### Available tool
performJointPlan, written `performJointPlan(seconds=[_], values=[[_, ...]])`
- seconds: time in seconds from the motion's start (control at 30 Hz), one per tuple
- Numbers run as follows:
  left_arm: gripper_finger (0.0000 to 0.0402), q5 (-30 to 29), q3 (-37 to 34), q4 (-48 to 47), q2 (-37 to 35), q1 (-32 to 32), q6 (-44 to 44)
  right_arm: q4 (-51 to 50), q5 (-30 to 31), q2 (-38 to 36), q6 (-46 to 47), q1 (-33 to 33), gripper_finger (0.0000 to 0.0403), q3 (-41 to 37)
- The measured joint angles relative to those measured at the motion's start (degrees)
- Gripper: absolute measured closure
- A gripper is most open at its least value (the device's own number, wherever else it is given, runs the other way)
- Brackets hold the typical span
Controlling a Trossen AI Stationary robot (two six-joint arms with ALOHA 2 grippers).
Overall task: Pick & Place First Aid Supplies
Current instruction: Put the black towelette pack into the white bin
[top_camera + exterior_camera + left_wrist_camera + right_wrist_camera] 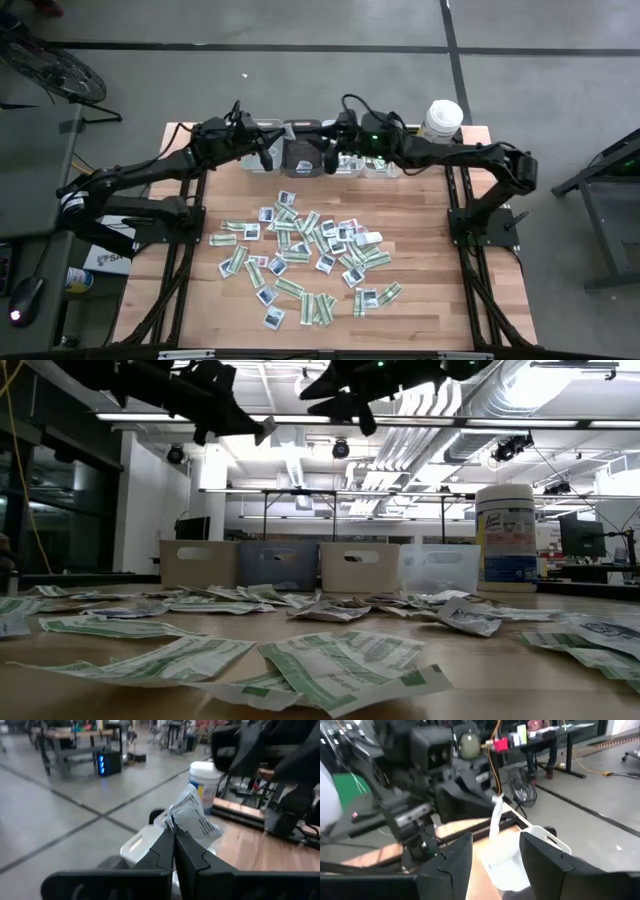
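Above bins (300,158): left fingers (172,840) pinch packet (192,817); right fingers (495,857) apart, empty.

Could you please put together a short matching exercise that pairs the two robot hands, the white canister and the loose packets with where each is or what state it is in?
Things:
1. left hand
2. right hand
3. white canister
4. loose packets

States or places:
A. spread across the middle of the table
B. open, holding nothing, over the bins
C. shut on a white packet
D. upright at the far right end of the bin row

Pairs: 1-C, 2-B, 3-D, 4-A
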Motion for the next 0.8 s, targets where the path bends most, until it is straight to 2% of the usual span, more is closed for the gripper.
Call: performJointPlan(seconds=[0.37, 0.8], values=[[0.0401, 3.2, 0.0, 2.2, 0.4, 0.0, 2.8, -4.2, -0.5, 8.0, -1.1, 0.0, 0.0245, 10.7], [0.0401, 5.3, 0.0, 2.2, 0.4, 0.0, 3.8, -3.2, -1.8, 10.5, 2.2, 0.0, 0.0255, 11.5]])
